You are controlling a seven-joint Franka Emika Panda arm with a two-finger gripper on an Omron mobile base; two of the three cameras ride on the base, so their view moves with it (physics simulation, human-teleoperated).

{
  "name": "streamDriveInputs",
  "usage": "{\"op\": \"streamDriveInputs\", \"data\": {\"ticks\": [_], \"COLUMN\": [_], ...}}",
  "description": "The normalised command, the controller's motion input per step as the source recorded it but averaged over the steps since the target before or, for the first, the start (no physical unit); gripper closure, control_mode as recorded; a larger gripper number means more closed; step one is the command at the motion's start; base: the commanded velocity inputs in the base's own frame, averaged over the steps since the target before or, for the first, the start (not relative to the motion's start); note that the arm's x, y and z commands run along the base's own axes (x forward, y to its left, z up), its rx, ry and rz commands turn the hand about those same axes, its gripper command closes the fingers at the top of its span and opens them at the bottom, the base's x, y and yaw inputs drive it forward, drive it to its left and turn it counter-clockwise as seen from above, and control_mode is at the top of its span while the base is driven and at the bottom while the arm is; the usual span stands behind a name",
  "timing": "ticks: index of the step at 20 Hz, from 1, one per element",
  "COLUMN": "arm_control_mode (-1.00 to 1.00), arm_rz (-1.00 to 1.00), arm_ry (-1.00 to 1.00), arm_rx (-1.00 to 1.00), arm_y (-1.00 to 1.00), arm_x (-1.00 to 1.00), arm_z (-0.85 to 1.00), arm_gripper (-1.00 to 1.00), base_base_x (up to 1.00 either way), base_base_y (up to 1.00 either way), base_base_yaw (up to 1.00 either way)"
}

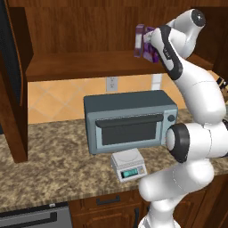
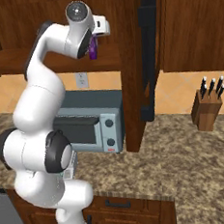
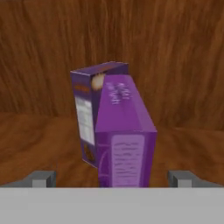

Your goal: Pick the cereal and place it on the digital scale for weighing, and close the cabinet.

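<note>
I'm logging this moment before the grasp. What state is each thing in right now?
cereal: upright on the cabinet shelf, between the open fingers, not gripped.
second purple box: upright just behind the cereal.
gripper: open, at the cereal.
cabinet: open, door swung out.
digital scale: platform bare, display lit.
toaster oven: door shut.

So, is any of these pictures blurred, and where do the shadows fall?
Hand view: soft, the lettering on the cereal is too blurred to read. Left base view: sharper, with a dim recess under the toaster oven behind the digital scale. Right base view: even light, no glare, a faint shadow beside the knife block.
</note>
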Motion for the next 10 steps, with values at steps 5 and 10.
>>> {"op": "streamDriveInputs", "data": {"ticks": [5,10], "arm_control_mode": [-1.0,-1.0], "arm_rz": [0.02,0.0], "arm_ry": [0.15,0.0], "arm_rx": [0.0,0.0], "arm_y": [0.0,0.0], "arm_x": [0.32,0.4], "arm_z": [-0.12,0.0], "arm_gripper": [-1.0,1.0], "base_base_x": [0.0,0.0], "base_base_y": [0.0,0.0], "base_base_yaw": [0.0,0.0]}}
